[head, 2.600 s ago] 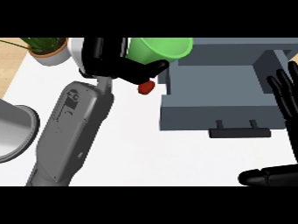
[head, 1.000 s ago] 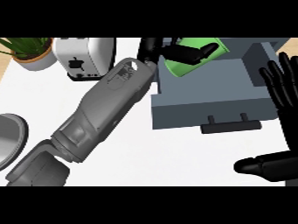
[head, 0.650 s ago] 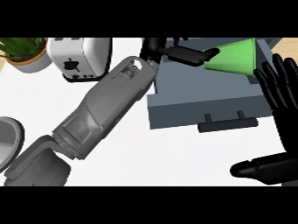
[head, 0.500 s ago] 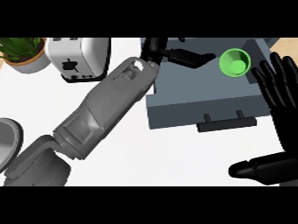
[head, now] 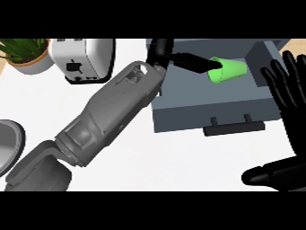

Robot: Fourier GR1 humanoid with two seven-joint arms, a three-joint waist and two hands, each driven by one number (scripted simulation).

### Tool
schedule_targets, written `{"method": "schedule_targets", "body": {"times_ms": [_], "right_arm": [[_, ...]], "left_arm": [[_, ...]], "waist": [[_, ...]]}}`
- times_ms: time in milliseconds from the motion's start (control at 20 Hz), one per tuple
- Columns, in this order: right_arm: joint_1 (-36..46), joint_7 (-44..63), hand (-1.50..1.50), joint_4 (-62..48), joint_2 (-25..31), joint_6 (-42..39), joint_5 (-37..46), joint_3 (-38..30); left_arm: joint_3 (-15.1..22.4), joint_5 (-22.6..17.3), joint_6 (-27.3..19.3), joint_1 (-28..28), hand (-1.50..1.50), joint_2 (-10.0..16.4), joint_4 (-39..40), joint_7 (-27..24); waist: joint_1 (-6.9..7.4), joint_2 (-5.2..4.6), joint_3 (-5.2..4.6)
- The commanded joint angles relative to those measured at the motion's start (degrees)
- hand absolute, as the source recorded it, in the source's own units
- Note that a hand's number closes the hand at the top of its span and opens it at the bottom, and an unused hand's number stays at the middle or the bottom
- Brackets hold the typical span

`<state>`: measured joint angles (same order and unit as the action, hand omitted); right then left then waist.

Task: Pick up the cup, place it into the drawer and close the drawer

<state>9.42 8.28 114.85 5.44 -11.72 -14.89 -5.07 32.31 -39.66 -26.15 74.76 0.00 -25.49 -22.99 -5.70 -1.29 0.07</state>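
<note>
Left hand, fingers straight, touches the rim of the cup, which lies tipped inside the open drawer, suggesting release. Right hand rests open at right.

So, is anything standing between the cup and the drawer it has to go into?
Nothing visible does. The green cup already lies tipped on its side inside the open drawer, with the left hand at its rim. The right hand rests open at the view's right.

Note: your green cup lay tipped on its side inside the grey drawer, which stood pulled open.
</note>
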Motion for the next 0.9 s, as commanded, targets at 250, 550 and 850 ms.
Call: {"method": "schedule_targets", "body": {"times_ms": [250,550,850], "right_arm": [[-6.97,2.85,-1.50,7.44,1.08,-2.43,-5.45,-1.05],[-6.32,2.30,1.50,5.59,8.18,-9.03,-3.95,-2.85],[-10.19,-1.97,1.50,5.83,8.77,-11.36,5.55,0.09]], "left_arm": [[-4.77,-5.74,4.01,-2.20,-1.50,0.00,-5.70,-5.52],[-6.67,-5.31,1.98,-6.04,-1.50,4.04,-14.81,-0.25],[-7.73,-5.89,0.71,-18.36,-1.50,11.27,-26.86,1.58]], "waist": [[3.57,1.20,-0.06],[6.38,1.92,-0.08],[7.47,2.03,-0.08]]}}
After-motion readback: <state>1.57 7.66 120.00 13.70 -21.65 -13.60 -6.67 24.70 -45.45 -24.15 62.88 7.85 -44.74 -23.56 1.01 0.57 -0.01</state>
